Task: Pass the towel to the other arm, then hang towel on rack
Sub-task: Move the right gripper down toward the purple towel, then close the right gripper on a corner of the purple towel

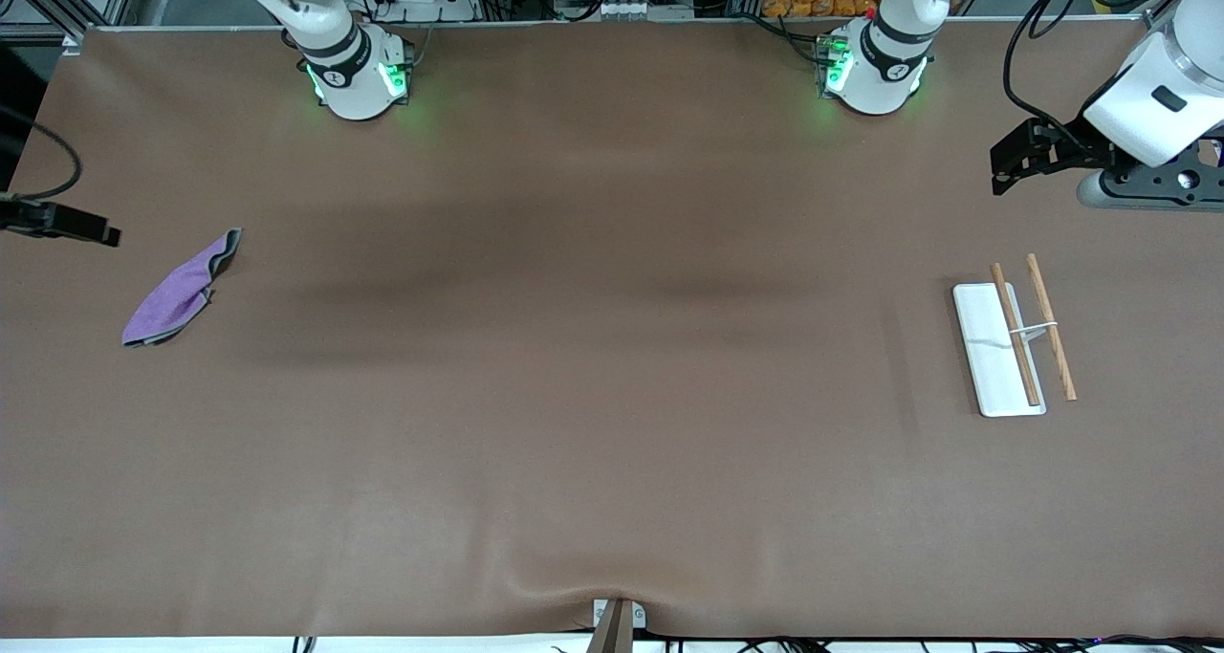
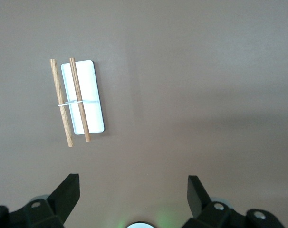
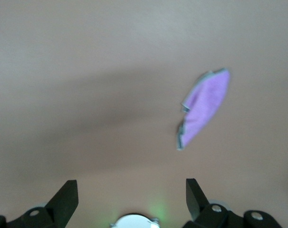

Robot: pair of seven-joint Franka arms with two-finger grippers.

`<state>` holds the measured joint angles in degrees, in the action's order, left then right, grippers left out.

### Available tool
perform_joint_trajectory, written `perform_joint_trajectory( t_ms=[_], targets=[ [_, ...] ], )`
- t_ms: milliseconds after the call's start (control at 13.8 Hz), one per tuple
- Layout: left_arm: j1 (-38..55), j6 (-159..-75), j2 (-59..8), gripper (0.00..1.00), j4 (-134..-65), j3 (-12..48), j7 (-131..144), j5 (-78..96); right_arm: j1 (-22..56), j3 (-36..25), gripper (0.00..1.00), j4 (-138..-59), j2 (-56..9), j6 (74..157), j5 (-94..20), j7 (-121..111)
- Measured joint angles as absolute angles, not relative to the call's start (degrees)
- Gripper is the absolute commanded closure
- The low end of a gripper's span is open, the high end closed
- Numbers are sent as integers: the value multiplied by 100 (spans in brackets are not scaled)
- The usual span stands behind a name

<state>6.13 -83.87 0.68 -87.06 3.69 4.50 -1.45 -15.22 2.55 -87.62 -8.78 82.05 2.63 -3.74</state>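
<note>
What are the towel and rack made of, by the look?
Towel: soft purple cloth, likely microfibre, matte, with a thin grey edge; it lies folded and limp. Rack: two light-brown rods with visible grain, apparently wood, on a smooth white base plate, perhaps plastic or painted metal.

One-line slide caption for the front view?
Purple towel lies at the right arm's end, rack at the left arm's; the left arm waits, the right moves, both with jaws open.

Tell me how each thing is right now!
towel: lying crumpled on the table at the right arm's end, untouched.
rack: on the table at the left arm's end, rods bare.
left tool: open, empty, up over the table near the rack.
right tool: open, empty, up near the towel.
</note>
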Motion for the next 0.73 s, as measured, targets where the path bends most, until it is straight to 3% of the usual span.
perform_joint_trajectory(
  t_ms=[218, 727],
  targets=[
    [610, -8387, 68, 0, -8706, 368, 450, -145, -1784, 252, 0, -9260, -1021, 8674, 467, -538],
    [595, -8387, 44, 0, -8708, 348, 451, -145, -2755, 243, 0, -11087, -1222, 10894, 504, -1803]
  ],
)
